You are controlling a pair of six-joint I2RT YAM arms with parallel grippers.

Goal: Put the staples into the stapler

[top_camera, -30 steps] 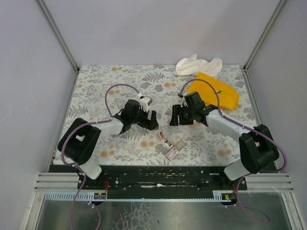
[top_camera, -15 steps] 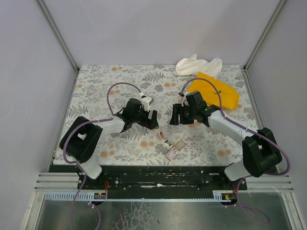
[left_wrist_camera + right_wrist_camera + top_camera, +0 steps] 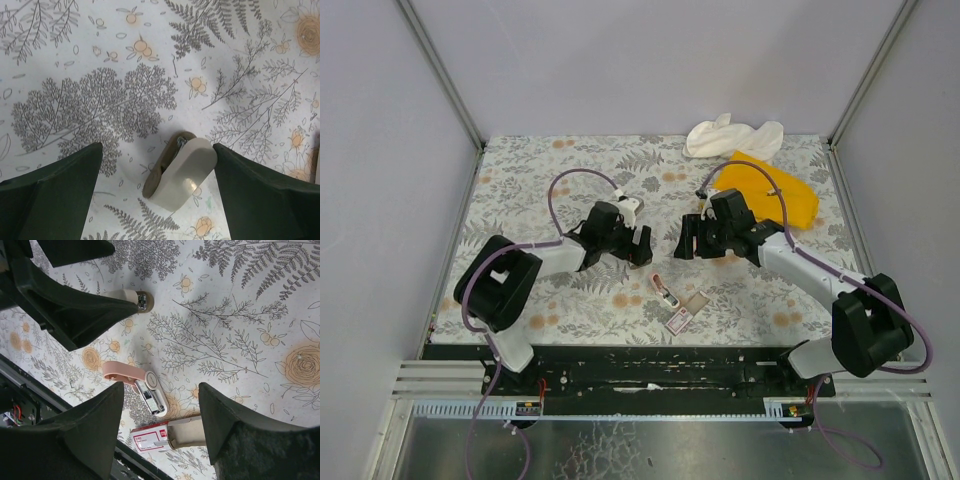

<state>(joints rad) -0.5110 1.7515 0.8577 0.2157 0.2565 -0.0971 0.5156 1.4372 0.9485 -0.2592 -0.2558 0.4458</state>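
Both left fingers and right fingers hang apart, empty, beyond the stapler; staples lie just beside it on the worktop. Approach step, I'd say: next, reach down for the staples.

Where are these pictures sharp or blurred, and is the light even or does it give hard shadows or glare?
Top external view: soft, even light, no glare; the small pink plastic stapler is tiny but distinct. Left wrist view: the fern-printed table cover is sharp, the dark-green fingers look slightly soft. Right wrist view: the flat pink cardboard staple box is clear, shadows faint.
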